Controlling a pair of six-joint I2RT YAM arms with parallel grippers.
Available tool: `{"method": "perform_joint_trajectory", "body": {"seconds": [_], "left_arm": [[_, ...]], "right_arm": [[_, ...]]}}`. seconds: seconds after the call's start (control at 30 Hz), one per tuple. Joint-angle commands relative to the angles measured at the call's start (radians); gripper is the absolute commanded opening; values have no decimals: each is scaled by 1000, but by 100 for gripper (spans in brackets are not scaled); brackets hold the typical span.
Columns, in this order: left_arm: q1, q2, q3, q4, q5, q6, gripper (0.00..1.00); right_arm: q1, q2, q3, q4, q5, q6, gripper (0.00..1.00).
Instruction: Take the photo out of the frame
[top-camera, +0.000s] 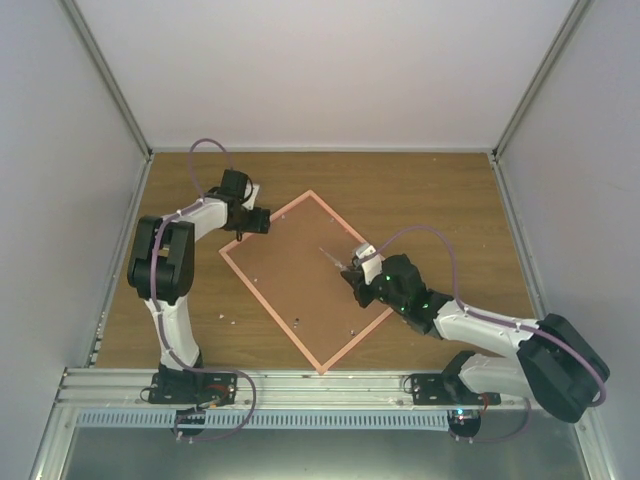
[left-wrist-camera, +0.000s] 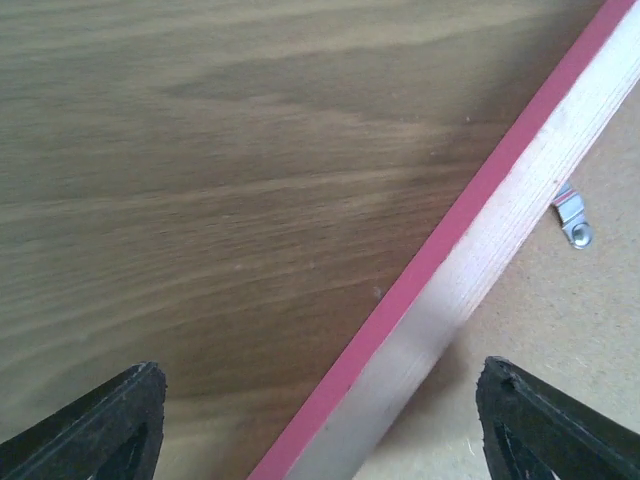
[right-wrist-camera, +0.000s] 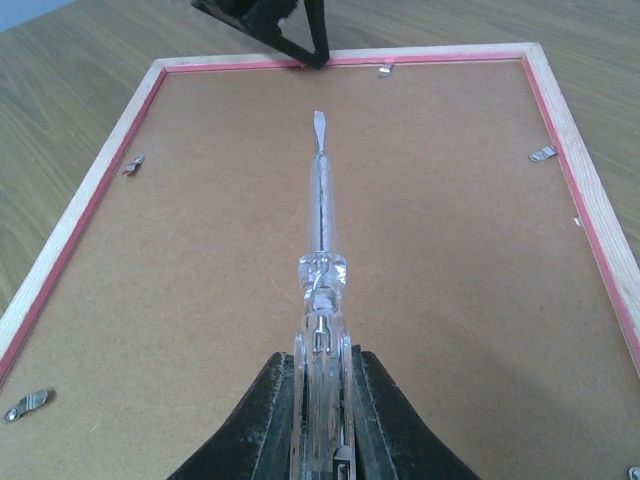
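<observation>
The pink-red frame (top-camera: 268, 308) lies face down and turned diagonally on the wooden table, its brown fibreboard back (top-camera: 295, 275) up. The photo is hidden beneath that back. My left gripper (top-camera: 243, 236) is open, and its jaws straddle the frame's upper-left rail (left-wrist-camera: 470, 250). My right gripper (top-camera: 358, 268) is shut on a clear-handled flat screwdriver (right-wrist-camera: 322, 210). The screwdriver's tip points across the back board (right-wrist-camera: 450, 280) toward the far rail, where the left fingers (right-wrist-camera: 290, 30) stand.
Small metal retaining clips sit along the frame's inner edge (right-wrist-camera: 543, 153) (right-wrist-camera: 133, 165) (right-wrist-camera: 27, 403) (left-wrist-camera: 573, 220). Grey walls enclose the table (top-camera: 420, 190) on three sides. An aluminium rail (top-camera: 330, 385) runs along the near edge at the arm bases.
</observation>
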Motion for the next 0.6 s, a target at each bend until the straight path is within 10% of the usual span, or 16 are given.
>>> {"method": "perform_joint_trajectory", "body": {"seconds": [0.0, 0.57], "left_arm": [[5, 60, 54, -22, 78, 81, 84], [-1, -28, -93, -27, 132, -85, 38]], "right_arm": [[-4, -11, -9, 45, -15, -19, 1], [-4, 53, 52, -8, -38, -28, 1]]}}
